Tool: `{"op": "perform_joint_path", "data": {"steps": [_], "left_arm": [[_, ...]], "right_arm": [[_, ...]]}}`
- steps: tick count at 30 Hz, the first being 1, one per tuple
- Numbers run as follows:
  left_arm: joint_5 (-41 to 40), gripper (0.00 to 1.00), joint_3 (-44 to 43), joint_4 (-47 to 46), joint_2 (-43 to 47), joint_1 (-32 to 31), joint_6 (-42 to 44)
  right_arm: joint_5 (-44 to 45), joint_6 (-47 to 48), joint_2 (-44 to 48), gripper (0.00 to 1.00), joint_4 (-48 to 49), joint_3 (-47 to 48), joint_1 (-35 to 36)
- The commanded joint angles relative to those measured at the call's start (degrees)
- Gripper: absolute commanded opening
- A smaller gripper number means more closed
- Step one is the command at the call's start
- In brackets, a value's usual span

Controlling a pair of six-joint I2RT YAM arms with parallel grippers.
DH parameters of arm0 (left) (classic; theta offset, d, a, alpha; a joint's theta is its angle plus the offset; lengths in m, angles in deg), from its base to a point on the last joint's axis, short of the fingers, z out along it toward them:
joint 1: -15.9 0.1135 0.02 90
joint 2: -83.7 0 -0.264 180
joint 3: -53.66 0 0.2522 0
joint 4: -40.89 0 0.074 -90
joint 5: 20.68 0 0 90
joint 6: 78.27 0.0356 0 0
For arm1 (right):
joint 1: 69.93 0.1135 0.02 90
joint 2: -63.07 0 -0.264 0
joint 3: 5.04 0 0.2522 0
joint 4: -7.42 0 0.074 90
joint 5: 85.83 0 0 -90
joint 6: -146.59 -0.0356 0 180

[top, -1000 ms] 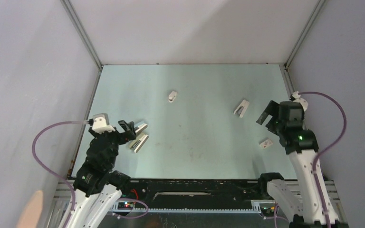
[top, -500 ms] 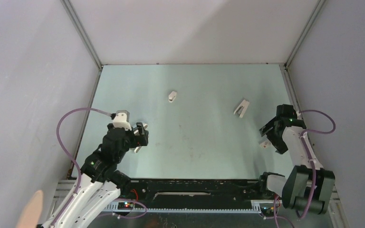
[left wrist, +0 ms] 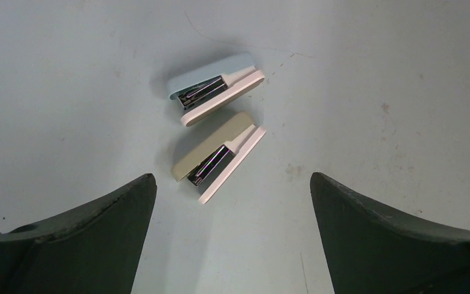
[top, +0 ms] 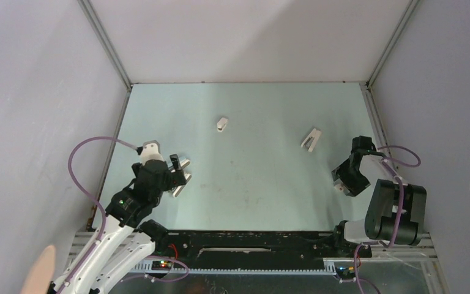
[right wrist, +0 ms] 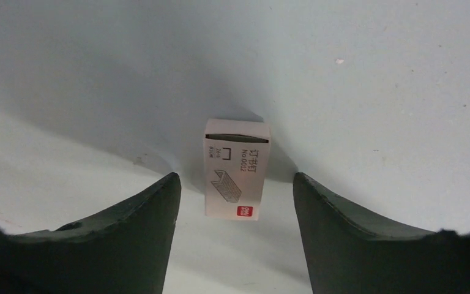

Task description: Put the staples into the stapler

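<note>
The stapler [top: 310, 139], slim and white with its two arms spread, lies at the right of the table, apart from both grippers. The staples themselves are hidden. A small white box [right wrist: 234, 168] printed with a staple drawing and a red mark lies flat between the fingers of my right gripper [right wrist: 235, 184], which is open, with a gap on each side of the box. In the top view this gripper [top: 344, 181] sits low over the box [top: 340, 188]. My left gripper [left wrist: 232, 179] is open and empty, just short of two larger staplers.
The two larger staplers, one pale blue [left wrist: 213, 86] and one beige [left wrist: 217, 156], lie side by side at the left [top: 181, 174]. A short white stub [top: 221, 124] rests farther back in the middle. Enclosure walls border the table [top: 251, 177] on three sides.
My right arm has folded down and back over the white box, and its jaws have narrowed around it. My left arm has swung right and lowered toward the two larger staplers.
</note>
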Motion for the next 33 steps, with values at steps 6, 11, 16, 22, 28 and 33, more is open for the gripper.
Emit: {"op": "perform_joint_path", "data": {"steps": [6,11,16,22,28,33], "left_arm": [[0.57,1.00,-3.60,0.07,-0.06,-0.13,3.20],[0.36,1.00,-2.80,-0.96,-0.09,-0.04,4.90],[2.23,1.00,-2.49,-2.01,-0.18,0.09,6.14],[5.78,1.00,-2.06,-3.66,0.85,0.22,7.69],[9.63,1.00,-1.33,-5.32,3.52,0.31,9.12],[13.92,1.00,-1.12,-6.39,4.41,0.30,9.79]], "right_arm": [[-1.66,0.15,-2.42,0.49,3.96,-1.03,-0.13],[-1.70,2.38,-0.37,0.37,4.62,-1.03,3.90],[-1.52,3.69,0.29,0.33,5.06,0.52,14.01],[-0.86,7.55,-4.92,0.32,4.97,8.08,33.44],[-1.57,15.09,-14.78,0.32,4.04,19.80,52.13],[0.64,23.84,-23.82,0.31,0.64,28.58,64.43]]}}
